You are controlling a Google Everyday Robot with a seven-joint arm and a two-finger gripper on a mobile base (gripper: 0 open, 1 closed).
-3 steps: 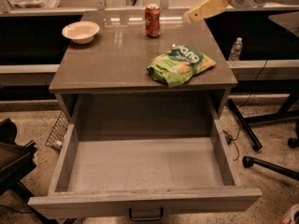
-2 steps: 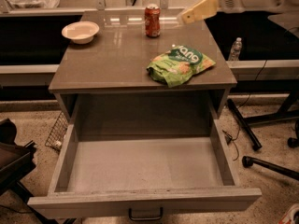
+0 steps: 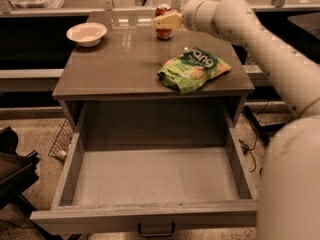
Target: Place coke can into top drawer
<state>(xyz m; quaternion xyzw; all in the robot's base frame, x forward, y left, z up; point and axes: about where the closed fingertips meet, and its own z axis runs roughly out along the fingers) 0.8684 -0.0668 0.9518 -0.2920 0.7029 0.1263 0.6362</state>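
The coke can (image 3: 163,33), red with a silver top, stands upright at the back of the grey cabinet top (image 3: 115,64). My gripper (image 3: 165,20) reaches in from the right at the end of the pale arm (image 3: 240,24). It sits at the can's upper half and covers its middle, so I cannot tell if it touches the can. The top drawer (image 3: 100,218) is pulled fully out below, its grey inside empty, with a dark handle (image 3: 156,230) on the front panel.
A green chip bag (image 3: 192,69) lies on the cabinet top, front right of the can. A white bowl (image 3: 86,33) sits at the back left. A wire basket (image 3: 62,139) and a dark chair (image 3: 12,169) stand on the floor to the left.
My gripper has moved left, from the right of the can to right at the can. The can, bag and bowl have not moved on the cabinet top.
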